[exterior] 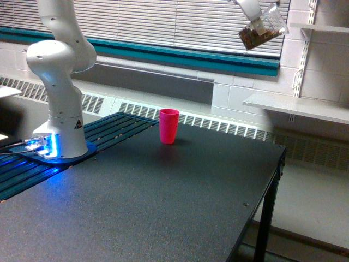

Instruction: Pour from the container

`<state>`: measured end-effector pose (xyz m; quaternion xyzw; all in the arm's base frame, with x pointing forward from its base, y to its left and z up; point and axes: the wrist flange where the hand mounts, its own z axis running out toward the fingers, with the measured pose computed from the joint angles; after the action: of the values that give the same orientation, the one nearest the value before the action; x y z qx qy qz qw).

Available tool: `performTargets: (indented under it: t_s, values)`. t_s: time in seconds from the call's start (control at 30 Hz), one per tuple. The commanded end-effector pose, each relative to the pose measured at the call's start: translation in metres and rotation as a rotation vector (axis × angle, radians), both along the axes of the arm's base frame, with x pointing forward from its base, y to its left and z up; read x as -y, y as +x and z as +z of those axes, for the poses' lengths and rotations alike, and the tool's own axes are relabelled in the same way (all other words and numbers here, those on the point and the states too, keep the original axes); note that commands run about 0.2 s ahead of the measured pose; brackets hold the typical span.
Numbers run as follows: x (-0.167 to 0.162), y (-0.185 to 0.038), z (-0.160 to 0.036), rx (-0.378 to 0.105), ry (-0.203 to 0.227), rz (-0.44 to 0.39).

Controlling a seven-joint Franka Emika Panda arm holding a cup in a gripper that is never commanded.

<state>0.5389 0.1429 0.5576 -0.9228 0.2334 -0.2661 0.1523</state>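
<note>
The big black worktop (pixel 163 202) fills most of what you see, and the white robot arm (pixel 57 82) stands on the slatted surface beside it at about 9 o'clock, with a blue light glowing at its foot. Behind it runs a wall with window blinds (pixel 163 22), and a white shelf (pixel 294 106) sticks out at about 3 o'clock. Near the middle, a little toward 12 o'clock, the pink cup (pixel 169 125) stands upright on the worktop with its open mouth up. Way up at about 1 o'clock, the tool (pixel 252 12) holds the clear cup (pixel 264 30) high in the air, close to the top edge of the view. You can only see a bit of the tool there, but it looks closed around the clear cup. The clear cup is tipped over on its side, and there is some brown stuff (pixel 252 37) sitting in its lower end. It is well apart from the pink cup, high above it and off toward 3 o'clock. To pour well, I think you should first bring the clear cup over and down so its mouth is right above the pink cup. Then tip it slowly, a little at a time. If you tip from this high up, the brown stuff could miss and scatter on the worktop.
</note>
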Motion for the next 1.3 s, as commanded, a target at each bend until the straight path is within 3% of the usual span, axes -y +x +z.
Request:
performTargets:
  t_s: [0.03, 0.63, 1.3]
  values:
    - [0.045, 0.009, -0.004, -0.007, 0.002, -0.076]
    - [0.016, -0.027, -0.023, 0.004, -0.035, 0.011]
    - [-0.031, -0.116, -0.07, -0.03, -0.112, 0.146]
